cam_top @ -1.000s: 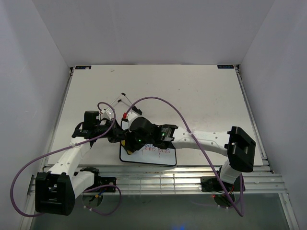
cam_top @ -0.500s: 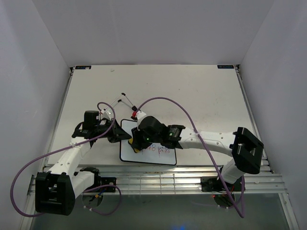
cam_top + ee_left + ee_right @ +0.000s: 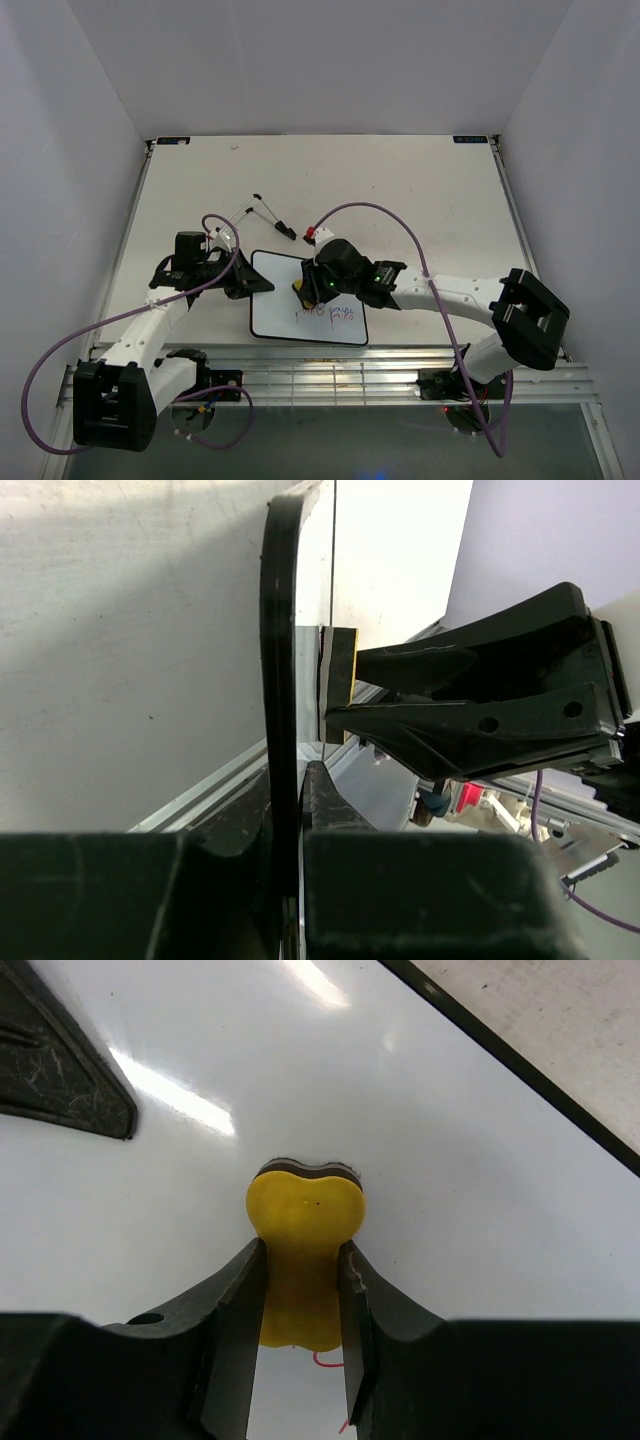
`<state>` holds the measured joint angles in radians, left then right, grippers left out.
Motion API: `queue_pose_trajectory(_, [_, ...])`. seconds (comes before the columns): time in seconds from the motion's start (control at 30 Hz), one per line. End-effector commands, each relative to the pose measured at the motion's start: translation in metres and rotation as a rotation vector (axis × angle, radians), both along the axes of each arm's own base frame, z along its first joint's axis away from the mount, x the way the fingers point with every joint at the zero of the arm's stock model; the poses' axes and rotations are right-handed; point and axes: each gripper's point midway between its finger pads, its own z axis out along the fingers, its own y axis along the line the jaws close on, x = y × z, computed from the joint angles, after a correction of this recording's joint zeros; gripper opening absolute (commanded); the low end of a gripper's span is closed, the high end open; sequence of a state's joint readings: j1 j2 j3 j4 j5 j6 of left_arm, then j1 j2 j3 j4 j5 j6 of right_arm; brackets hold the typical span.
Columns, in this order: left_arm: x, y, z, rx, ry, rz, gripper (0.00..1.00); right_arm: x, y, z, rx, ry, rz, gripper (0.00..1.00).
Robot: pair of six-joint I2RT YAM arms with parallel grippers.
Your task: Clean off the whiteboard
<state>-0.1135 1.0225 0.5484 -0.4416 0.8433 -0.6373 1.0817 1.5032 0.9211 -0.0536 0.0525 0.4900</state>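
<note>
Whiteboard [image 3: 276, 306] under right gripper's [image 3: 306, 291] eraser [image 3: 305, 1216], perhaps pens [image 3: 268, 213] beyond

L gripper [image 3: 288, 798] clamped on whiteboard [image 3: 277, 630] rim, eraser [image 3: 338, 680] touching face

Left arm [image 3: 140, 335]: rises from its base at the near left, forearm turned to the right.
Left gripper [image 3: 247, 285]: fingers [image 3: 330, 800] closed on the left edge of the whiteboard [image 3: 275, 312].
Right arm [image 3: 450, 295]: stretched low toward the left, wrist tilted downward.
Right gripper [image 3: 306, 290]: fingers [image 3: 232, 1310] closed on both sides of the yellow eraser [image 3: 305, 1215].
</note>
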Motion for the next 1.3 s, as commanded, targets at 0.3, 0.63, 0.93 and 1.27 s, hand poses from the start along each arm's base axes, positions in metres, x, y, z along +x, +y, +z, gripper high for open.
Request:
queue_pose_trajectory(0.3, [0.014,0.002,0.008,0.055,-0.133,-0.004,0.0,-0.096,0.02,-0.033,-0.063,0.053,0.271,0.23])
queue_pose_trajectory(0.63, [0.019,0.01,0.002,0.109,-0.116,0.052,0.0,-0.101,0.001,-0.05,-0.123,0.067,0.213,0.23])
queue_pose_trajectory(0.93, [0.025,0.018,-0.003,0.163,-0.1,0.106,0.0,-0.074,-0.081,-0.099,-0.245,0.158,0.012,0.23])
queue_pose_trajectory(1.27, [0.027,0.022,-0.005,0.18,-0.098,0.137,0.0,-0.052,-0.134,-0.11,-0.288,0.191,-0.097,0.22])
